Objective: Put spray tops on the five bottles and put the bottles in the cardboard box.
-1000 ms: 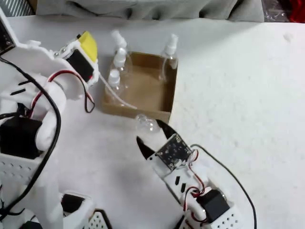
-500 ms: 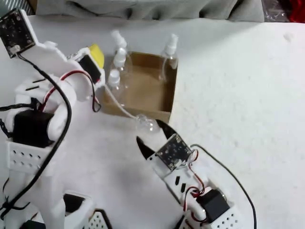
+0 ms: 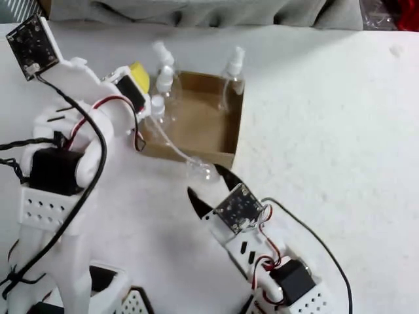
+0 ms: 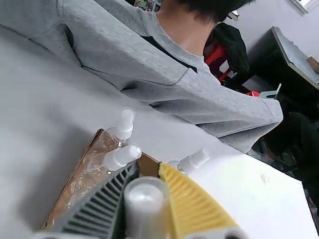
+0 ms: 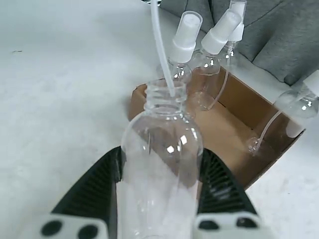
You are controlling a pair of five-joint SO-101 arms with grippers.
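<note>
A clear open-necked bottle stands upright just in front of the cardboard box, with my right gripper shut on its body. My left gripper hangs over the box's left edge, shut on a white spray top. The top's thin tube slants down, and its tip sits inside the bottle's neck. Several capped bottles stand in the box, three along the left wall and one at the far right corner.
A person in a grey sweater sits at the table's far edge. The white table stretches bare to the right of the box. Both arm bases and their cables stand along the near edge.
My left arm has risen and swung toward the box, bringing the tube's tip from beside the box wall into the bottle's neck. The right gripper and bottle have stayed put.
</note>
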